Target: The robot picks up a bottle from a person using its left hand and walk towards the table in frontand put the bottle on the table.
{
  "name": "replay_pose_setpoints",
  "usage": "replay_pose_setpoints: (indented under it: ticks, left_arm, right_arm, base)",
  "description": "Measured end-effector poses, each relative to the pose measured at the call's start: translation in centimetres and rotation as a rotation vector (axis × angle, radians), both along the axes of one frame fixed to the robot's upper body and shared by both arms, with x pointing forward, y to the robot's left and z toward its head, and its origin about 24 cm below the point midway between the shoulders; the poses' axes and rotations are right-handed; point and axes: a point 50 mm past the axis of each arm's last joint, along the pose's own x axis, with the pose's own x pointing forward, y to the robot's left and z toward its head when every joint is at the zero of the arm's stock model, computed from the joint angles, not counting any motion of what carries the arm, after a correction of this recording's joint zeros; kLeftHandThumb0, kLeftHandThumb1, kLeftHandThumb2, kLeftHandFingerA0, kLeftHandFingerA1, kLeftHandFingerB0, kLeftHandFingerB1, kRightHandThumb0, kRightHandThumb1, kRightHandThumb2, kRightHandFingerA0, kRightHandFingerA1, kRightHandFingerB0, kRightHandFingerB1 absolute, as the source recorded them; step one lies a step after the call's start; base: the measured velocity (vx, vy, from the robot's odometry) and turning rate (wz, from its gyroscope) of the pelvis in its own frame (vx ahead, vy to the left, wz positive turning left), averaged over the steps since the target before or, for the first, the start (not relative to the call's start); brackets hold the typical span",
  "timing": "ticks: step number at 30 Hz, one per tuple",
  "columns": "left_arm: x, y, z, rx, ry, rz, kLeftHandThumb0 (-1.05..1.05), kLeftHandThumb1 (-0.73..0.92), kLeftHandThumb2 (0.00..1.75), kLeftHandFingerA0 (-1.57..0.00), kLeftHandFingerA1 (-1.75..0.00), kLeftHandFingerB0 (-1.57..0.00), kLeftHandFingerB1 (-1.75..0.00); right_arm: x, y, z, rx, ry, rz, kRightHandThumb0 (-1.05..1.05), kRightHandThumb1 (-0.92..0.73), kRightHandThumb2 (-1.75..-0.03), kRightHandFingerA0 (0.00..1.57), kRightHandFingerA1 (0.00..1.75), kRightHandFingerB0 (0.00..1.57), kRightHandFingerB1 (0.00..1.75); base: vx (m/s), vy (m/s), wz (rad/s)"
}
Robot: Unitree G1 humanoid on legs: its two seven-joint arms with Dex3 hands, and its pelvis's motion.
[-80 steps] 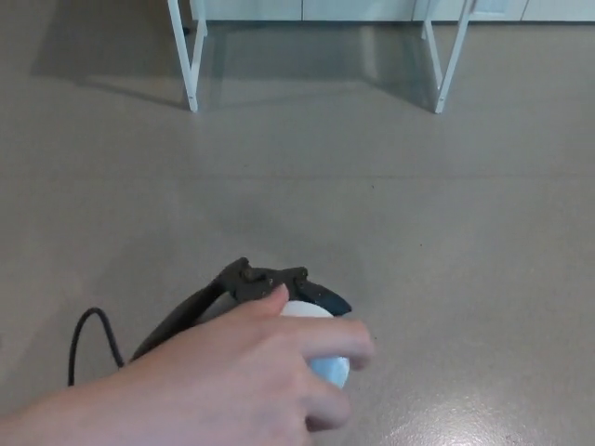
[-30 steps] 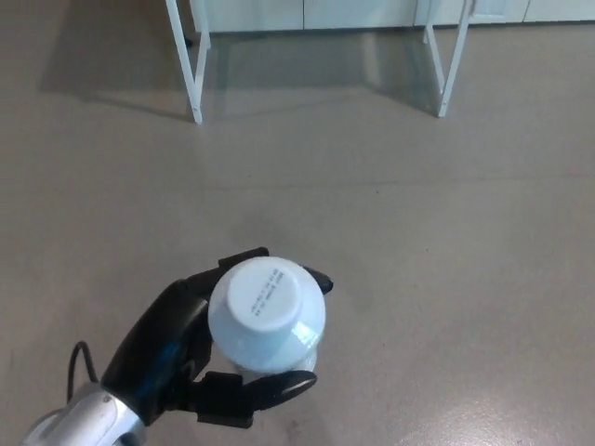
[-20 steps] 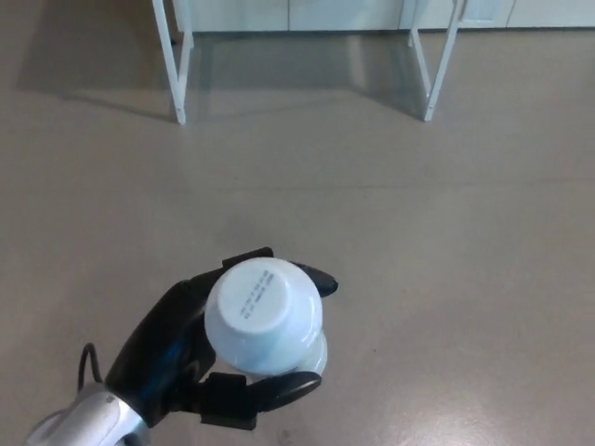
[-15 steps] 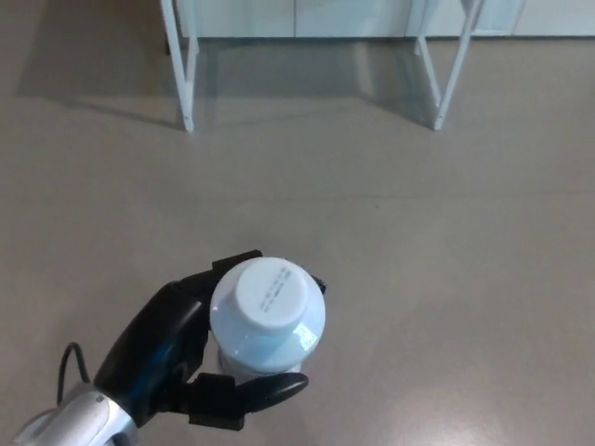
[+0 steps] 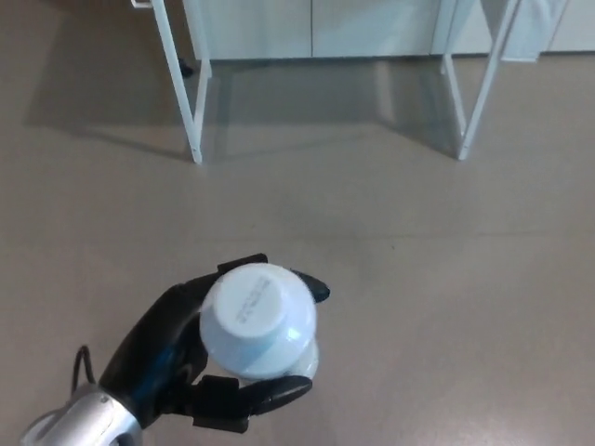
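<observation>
I look down at a slant on a pale blue bottle with a white cap (image 5: 257,319), seen top-on and held over the floor. My left hand (image 5: 177,358) is shut on it, black fingers wrapped around its body, the thumb (image 5: 251,398) curling under the near side. The table's white legs (image 5: 178,79) stand ahead at the top of the head view; its top is out of frame. My right hand does not show.
A second pair of white table legs (image 5: 479,79) stands at the upper right. White cabinet fronts (image 5: 316,28) run behind the legs. Grey floor (image 5: 446,307) stretches between me and the table. A black cable (image 5: 84,364) loops by my left wrist.
The person's hand that held the bottle is gone; my left hand alone holds it now. The whole view has shifted, the table legs sliding lower and larger in the picture.
</observation>
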Motion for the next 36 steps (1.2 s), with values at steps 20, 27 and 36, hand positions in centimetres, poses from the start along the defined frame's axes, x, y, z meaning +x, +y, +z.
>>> replay_pose_setpoints:
  ticks: [20,27,36]
  left_arm:
    - [-0.29,0.68,-0.24,0.009,0.014,0.027,-0.12,0.75,0.82,-0.98,-1.10,-0.83,-0.78]
    - [-0.11,0.80,-0.15,-0.003,0.012,0.033,-0.11,0.75,0.83,-1.00,-1.13,-0.84,-0.76]
    - [-0.06,0.72,0.24,-0.014,-0.004,0.030,-0.10,0.77,0.82,-1.03,-1.18,-0.82,-0.81]
  right_arm:
    - [-0.59,0.39,-0.44,0.013,0.021,0.004,-0.40,-0.54,-0.78,0.64,0.57,0.47,0.50]
    - [-0.56,0.69,-0.59,0.019,0.026,0.009,-0.41,-0.54,-0.77,0.63,0.56,0.46,0.49]
    - [-0.58,0.25,-0.38,0.006,0.025,0.007,-0.41,-0.55,-0.79,0.64,0.57,0.48,0.51]
  base:
    - [0.43,0.069,-0.12]
    - [0.48,-0.081,0.13]
    - [0.41,-0.038,-0.02]
